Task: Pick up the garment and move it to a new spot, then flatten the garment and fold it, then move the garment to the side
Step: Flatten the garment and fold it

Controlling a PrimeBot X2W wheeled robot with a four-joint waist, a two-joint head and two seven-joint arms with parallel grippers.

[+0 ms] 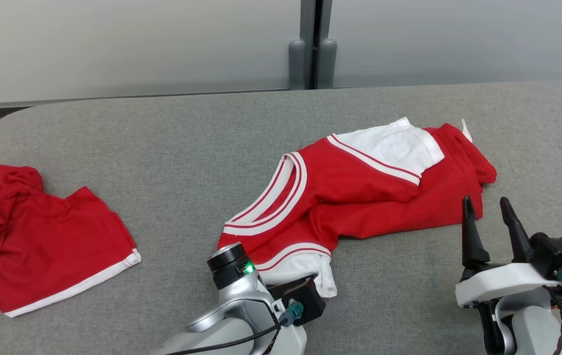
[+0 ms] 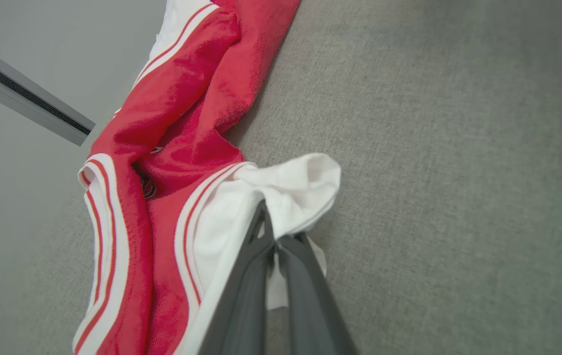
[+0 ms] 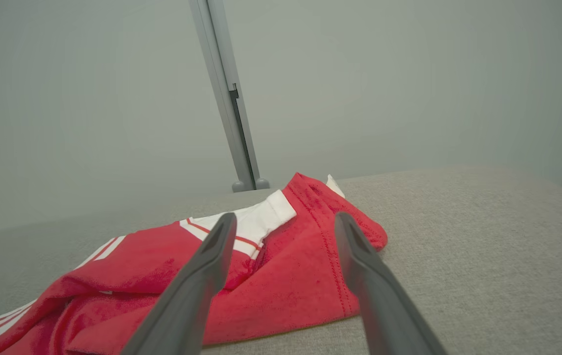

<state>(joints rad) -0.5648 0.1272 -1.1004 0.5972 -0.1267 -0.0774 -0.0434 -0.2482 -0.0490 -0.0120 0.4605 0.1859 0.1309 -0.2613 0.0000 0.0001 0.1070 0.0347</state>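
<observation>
Red garment point(image 1: 360, 197) stretches near-left to far-right: left claw point(image 2: 277, 230) clenches its near white corner, right claw point(image 1: 485, 199) gapes beside the far end.

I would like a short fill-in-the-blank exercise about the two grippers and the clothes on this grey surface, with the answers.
1. The left gripper has its jaws ____ on a white part of the red-and-white shirt.
2. The right gripper hovers by the shirt with its jaws ____.
3. The second garment, red with white trim, lies to the robot's ____ of the shirt.

Missing words: shut; open; left.
</observation>
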